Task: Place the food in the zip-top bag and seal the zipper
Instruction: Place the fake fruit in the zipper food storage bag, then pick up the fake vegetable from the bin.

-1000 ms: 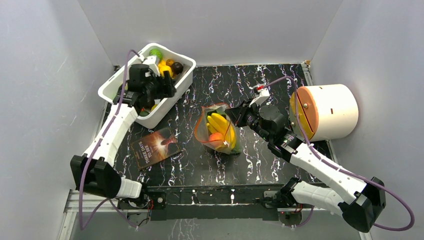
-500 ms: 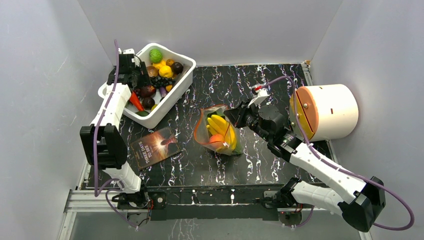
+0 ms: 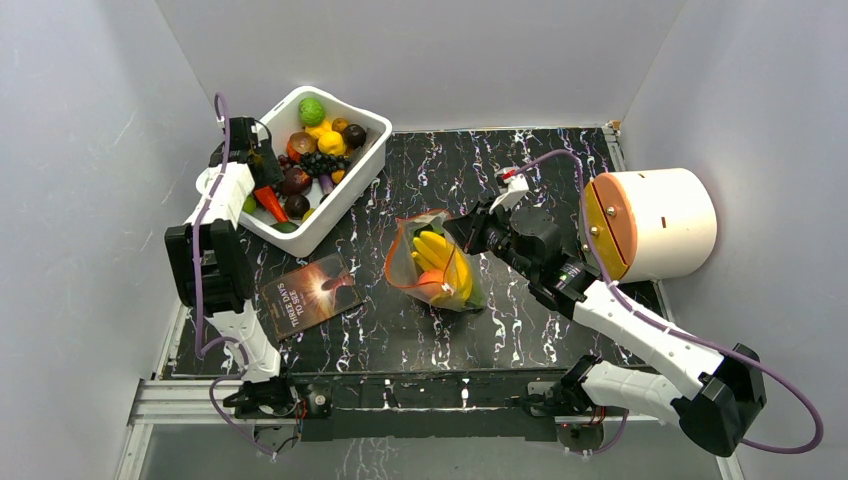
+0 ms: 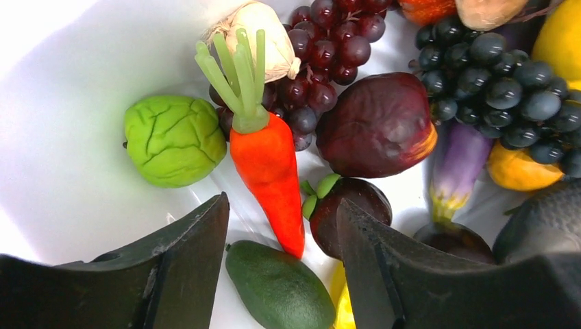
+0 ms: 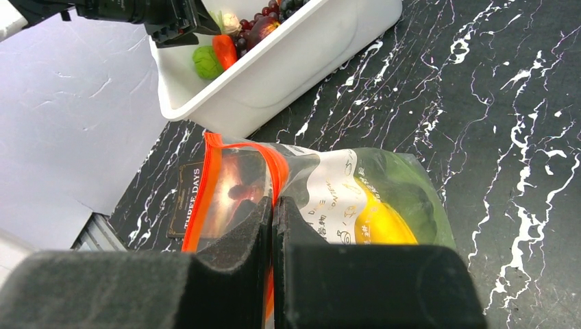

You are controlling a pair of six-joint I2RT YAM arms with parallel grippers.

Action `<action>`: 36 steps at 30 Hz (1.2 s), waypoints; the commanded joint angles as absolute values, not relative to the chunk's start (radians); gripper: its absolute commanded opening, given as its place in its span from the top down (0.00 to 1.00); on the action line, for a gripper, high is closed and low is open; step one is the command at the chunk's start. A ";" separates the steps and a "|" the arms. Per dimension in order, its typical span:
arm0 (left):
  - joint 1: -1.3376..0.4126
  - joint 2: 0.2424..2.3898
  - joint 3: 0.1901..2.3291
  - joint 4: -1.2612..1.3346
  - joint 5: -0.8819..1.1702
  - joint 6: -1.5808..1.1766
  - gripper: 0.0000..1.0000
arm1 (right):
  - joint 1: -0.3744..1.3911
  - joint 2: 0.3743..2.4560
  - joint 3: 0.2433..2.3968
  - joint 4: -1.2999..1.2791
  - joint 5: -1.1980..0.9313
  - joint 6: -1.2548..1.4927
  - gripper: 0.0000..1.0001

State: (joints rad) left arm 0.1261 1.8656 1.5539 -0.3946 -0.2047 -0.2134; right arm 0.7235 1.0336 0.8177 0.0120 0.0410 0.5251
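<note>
**Over the tub's left end, the left hand lines up on the carrot**

At the left end of the white tub [image 3: 372, 124], the left hand [image 4: 277, 229] now hangs released, its dark jaws spread either side of the carrot's [image 4: 266, 161] tip; a second ago it sat further along the tub, over the middle of the pile, and the arm has since folded back toward the wall; I judge this to be the approach to another pick, with nothing yet gripped

In the middle of the tabletop [image 3: 560, 160] the right hand [image 5: 272, 205] stays clenched on the zipper [image 5: 209, 185], holding the mouth of the zip-top bag [image 3: 428, 285] up and open; the bag has barely moved; inside it lie a banana bunch [image 3: 440, 255] and a green leafy piece [image 5: 405, 200], so filling is partly done and sealing has not begun

The carrot is smooth, glossy orange plastic, tapered, with stiff pale green stalks; beside it sit a wrinkled green cabbage-like ball [image 4: 175, 140], a matte avocado [image 4: 277, 288], a dark red plum shape [image 4: 380, 123] and beaded grapes [image 4: 322, 55]; the bag is thin, clear and crinkled, printed with lettering, and its strip is a flat red-orange band; the tabletop is black with white veining
</note>
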 commanded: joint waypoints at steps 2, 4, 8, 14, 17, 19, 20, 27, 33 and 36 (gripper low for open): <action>0.160 1.922 1.598 -0.383 -0.210 -0.233 0.42 | 0.720 1.022 0.884 0.103 0.034 0.521 1.00; 0.165 1.950 1.620 -0.381 -0.213 -0.231 0.42 | 0.720 1.024 0.887 0.103 0.033 0.522 1.00; 0.171 2.002 1.653 -0.366 -0.240 -0.224 0.42 | 0.720 1.026 0.889 0.100 0.041 0.522 1.00; 0.182 2.046 1.672 -0.327 -0.200 -0.186 0.47 | 0.720 1.024 0.884 0.096 0.049 0.528 1.00; 0.184 2.060 1.696 -0.321 -0.184 -0.162 0.53 | 0.720 1.022 0.881 0.092 0.057 0.528 1.00; 0.186 2.066 1.710 -0.328 -0.177 -0.159 0.59 | 0.720 1.023 0.879 0.095 0.062 0.531 1.00; 0.186 2.065 1.715 -0.332 -0.172 -0.159 0.61 | 0.720 1.024 0.879 0.098 0.062 0.533 1.00; 0.186 2.033 1.696 -0.332 -0.117 -0.141 0.73 | 0.720 1.025 0.879 0.113 0.057 0.547 1.00; 0.180 1.947 1.647 -0.319 -0.066 -0.116 0.75 | 0.721 1.002 0.857 0.112 0.069 0.565 1.00; 0.175 1.903 1.641 -0.344 -0.051 -0.119 0.75 | 0.720 1.003 0.864 0.083 0.091 0.576 1.00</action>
State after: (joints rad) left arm 0.1810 2.0411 1.6485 -0.3370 -0.0971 -0.1345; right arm 0.7235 1.0348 0.8238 0.0109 0.0566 0.5537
